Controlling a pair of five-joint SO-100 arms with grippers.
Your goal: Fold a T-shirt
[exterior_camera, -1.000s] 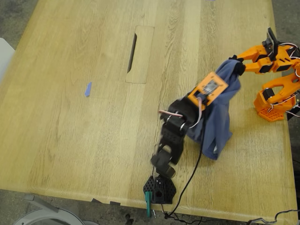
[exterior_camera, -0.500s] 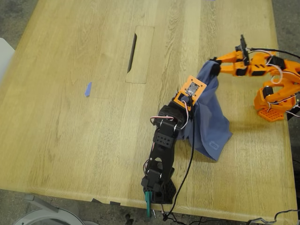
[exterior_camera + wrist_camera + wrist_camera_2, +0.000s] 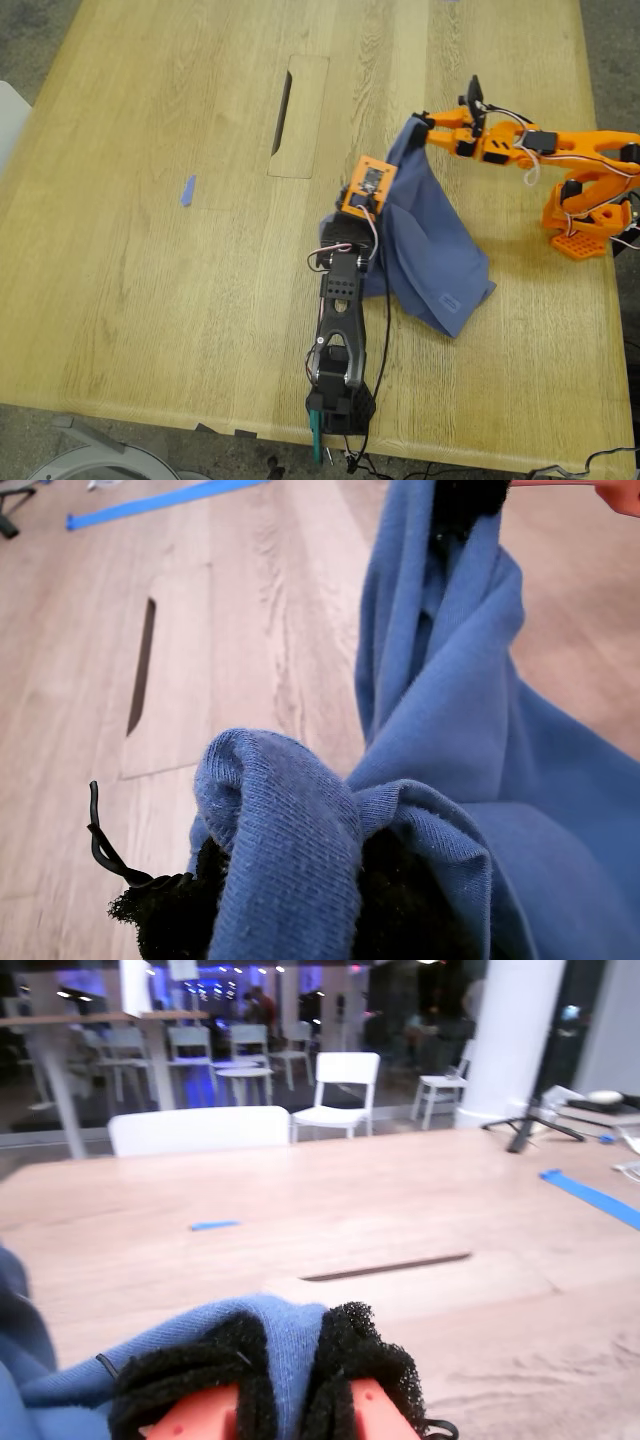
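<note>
Two grippers are seen pinching the shirt right of centre in the exterior view, where the cloth, bunched a second ago, has been spread wider and carried toward the frame's upper left. By this reckoning the garment is being opened out, and folding proper has not begun. One corner is clamped by the first gripper at mid-frame; another is held aloft by the second gripper above it. A tape scrap and a slot lie well clear at left.

In the first wrist view, cloth is shown wadded over closed foam pads.

In the second wrist view, a blue fold is nipped between pads; the bare table fills mid-frame.
</note>
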